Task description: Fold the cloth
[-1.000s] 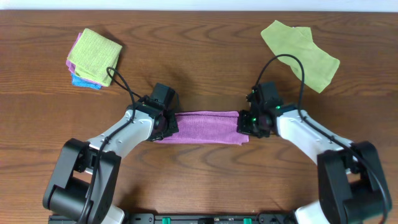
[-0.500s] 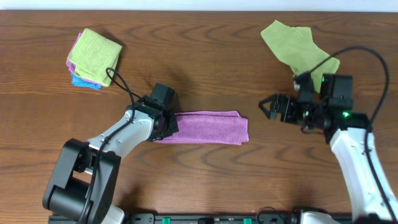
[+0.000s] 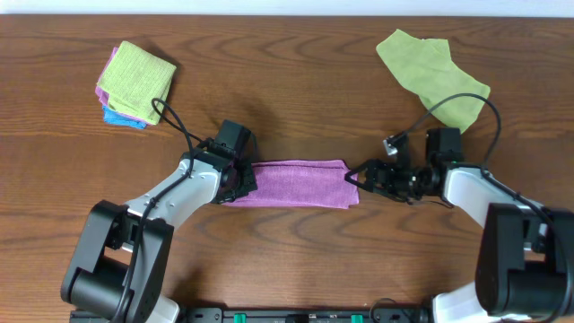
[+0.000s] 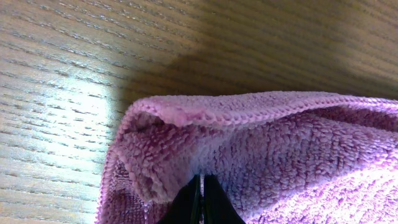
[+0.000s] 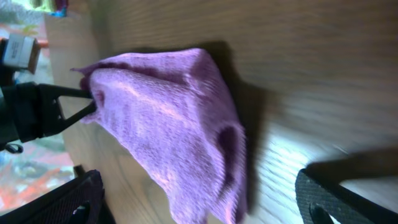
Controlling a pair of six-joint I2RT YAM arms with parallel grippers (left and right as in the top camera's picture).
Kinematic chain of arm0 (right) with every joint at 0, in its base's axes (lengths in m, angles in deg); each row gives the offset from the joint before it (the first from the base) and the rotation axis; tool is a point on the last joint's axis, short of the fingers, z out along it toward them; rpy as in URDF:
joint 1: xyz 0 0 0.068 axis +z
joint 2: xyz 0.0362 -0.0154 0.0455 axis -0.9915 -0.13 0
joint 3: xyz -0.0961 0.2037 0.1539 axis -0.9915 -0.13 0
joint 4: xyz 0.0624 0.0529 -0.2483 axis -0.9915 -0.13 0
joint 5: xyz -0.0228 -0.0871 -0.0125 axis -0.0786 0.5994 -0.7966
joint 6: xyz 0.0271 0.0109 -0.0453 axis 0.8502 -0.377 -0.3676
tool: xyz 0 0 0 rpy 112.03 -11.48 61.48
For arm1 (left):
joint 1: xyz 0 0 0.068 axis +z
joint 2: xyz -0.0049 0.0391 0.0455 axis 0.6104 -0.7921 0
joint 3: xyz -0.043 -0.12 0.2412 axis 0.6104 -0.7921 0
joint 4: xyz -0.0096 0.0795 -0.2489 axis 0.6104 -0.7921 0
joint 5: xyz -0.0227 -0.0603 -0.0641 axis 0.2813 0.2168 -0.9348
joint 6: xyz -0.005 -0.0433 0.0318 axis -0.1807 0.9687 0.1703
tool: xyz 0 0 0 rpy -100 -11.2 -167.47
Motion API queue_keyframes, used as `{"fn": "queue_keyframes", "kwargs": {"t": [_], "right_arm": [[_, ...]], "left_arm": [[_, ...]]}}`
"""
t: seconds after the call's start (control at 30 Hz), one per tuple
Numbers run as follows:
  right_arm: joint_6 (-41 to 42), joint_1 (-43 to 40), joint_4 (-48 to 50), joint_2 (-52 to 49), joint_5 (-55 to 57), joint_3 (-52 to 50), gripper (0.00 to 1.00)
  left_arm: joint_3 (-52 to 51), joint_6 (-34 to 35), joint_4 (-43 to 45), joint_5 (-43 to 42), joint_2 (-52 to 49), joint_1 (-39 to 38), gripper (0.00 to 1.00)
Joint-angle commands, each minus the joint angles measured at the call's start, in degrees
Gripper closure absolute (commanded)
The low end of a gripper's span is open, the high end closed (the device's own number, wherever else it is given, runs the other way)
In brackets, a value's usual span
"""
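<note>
Two robot arms are being shown from above at a brown wooden table (image 3: 287,54). The cloth (image 3: 300,184), a purple terry square already doubled into a long narrow strip, is lying across the middle of the table, nearer the near edge.

The left end of the strip is being held by the left gripper (image 3: 242,182). In the left wrist view its black tips are seen pressed together, with the pile bunched between them.

The right gripper (image 3: 357,176) is being held just beside the right end of the strip. In the right wrist view its fingers (image 5: 71,199) are seen spread wide apart, with nothing between them.

By judgement, the right end is being lined up for a pinch before the strip is folded end to end. For a clean fold:
- Both layers are best caught at the corner, low against the wood.
- The left end is best kept pinned while the right end is being lifted.
- The edges are best matched before anything is let go.

A stack of folded cloths (image 3: 134,76), green on top, is lying far left. A loose light green cloth (image 3: 430,67) is lying far right.

No brand, label or writing is being shown clearly enough to be read.
</note>
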Motion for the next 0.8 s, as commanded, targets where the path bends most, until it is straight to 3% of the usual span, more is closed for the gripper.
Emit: {"fn": "queue_keyframes", "kwargs": {"t": [0.0,0.13,0.23,0.37,0.47,0.57,0.77], "right_arm": [[1.95,2.62,1.75,-3.67,0.66,-0.17,0.01],[5.68,6.40,5.46,-6.25,0.63,-0.17,0.06],[6.51,9.79,6.91,-6.91,0.70,-0.15,0.21],[8.41,10.54,6.88,-6.80,0.85,0.96,0.73],[8.24,8.61,2.23,-6.32,1.64,3.87,0.95],[7.02,6.45,-7.50,-5.20,7.74,9.01,0.98],[4.94,5.86,-31.85,-3.43,33.22,24.17,0.98]], "left_arm": [[-3.04,0.20,0.09,-2.12,-3.13,-0.35,0.94],[-3.04,0.20,0.87,-4.39,-3.13,-0.35,0.94],[-3.02,0.17,1.95,-6.05,-3.13,-0.35,0.94],[-2.91,-0.09,1.70,-6.75,-2.32,0.37,0.94],[-2.05,-1.38,-0.04,-8.11,1.07,2.43,0.94],[-0.52,-3.19,-3.23,-8.04,6.99,5.27,0.94],[0.68,-5.70,-8.50,-7.23,20.24,8.50,0.95]]}}
